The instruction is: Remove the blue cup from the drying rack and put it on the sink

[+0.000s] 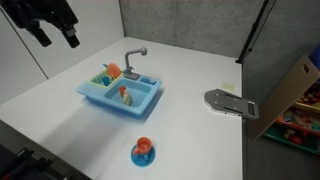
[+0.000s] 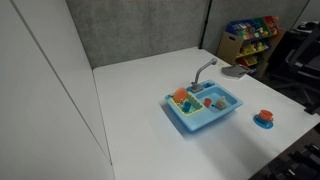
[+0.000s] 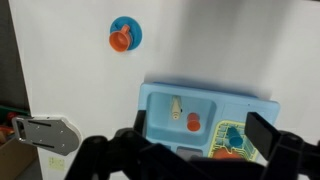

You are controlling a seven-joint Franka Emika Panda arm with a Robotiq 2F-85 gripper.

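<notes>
**Toy sink set, pincer aloft**

We list, by size:
- White table (image 1: 200,70), under the pincer (image 1: 57,38), whose jaws stand wide apart, gripping nothing.
- Sink (image 3: 230,103), well below it.
- Drying rack (image 3: 238,132), near one finger in the wrist view.
- Blue cup (image 3: 235,148), faintly seen inside the rack.

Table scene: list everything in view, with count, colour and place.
table: one, white, carries the scene
sink: one, light blue, mid-table
faucet: one, grey, on the sink's back rim
drying rack: one, greenish, in the sink's side compartment, with orange pieces
blue cup: one, in the drying rack
small orange piece: one, in the basin
blue-and-orange toy: one, on the table, apart from the sink
flat bracket: one, grey, at the table edge
toy shelf: one, multicoloured bins, beyond the table
hand: one, black, open, empty, above the table
</notes>
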